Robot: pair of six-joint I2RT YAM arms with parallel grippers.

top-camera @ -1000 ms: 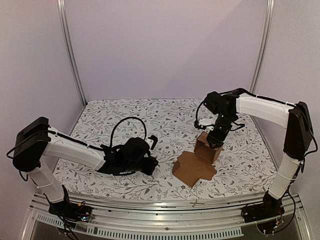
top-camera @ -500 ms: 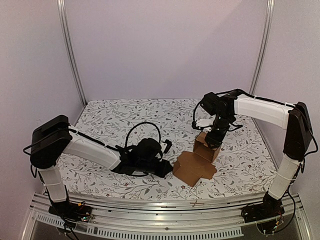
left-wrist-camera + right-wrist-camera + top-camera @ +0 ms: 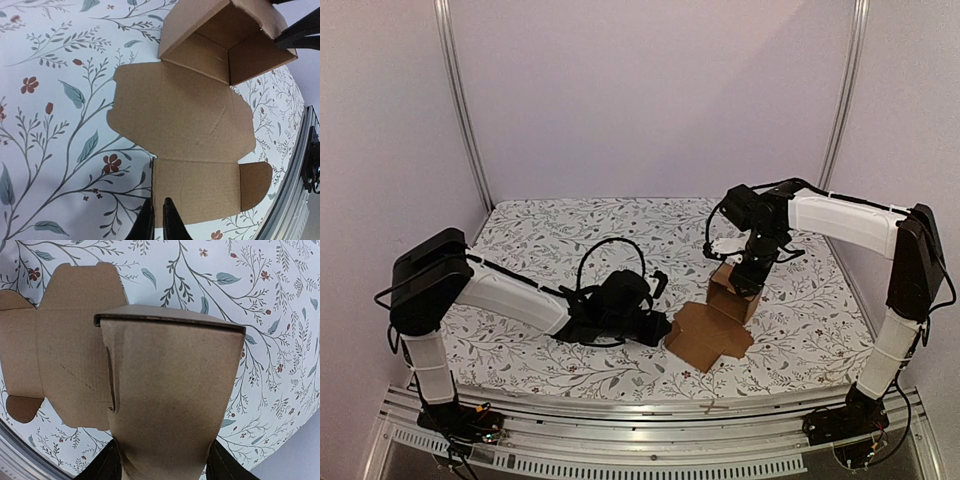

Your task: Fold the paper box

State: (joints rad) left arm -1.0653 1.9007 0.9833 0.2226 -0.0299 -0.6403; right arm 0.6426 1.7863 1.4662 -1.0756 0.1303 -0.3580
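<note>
The right gripper squeezes the box by its stood-up part, with fingers on both sides, mostly cut off. That part opens toward the left gripper. Flat flaps lie just ahead of the left jaws, which are nearly together at a flap edge. I cannot tell if they are pinching it. The table edge runs close on their right.

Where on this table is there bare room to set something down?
Bare cloth runs along the back wall. A smaller patch lies front right, between the box and the right arm. The middle is crowded: the left end effector is at the box's left edge and the right end effector grips its raised part.
</note>
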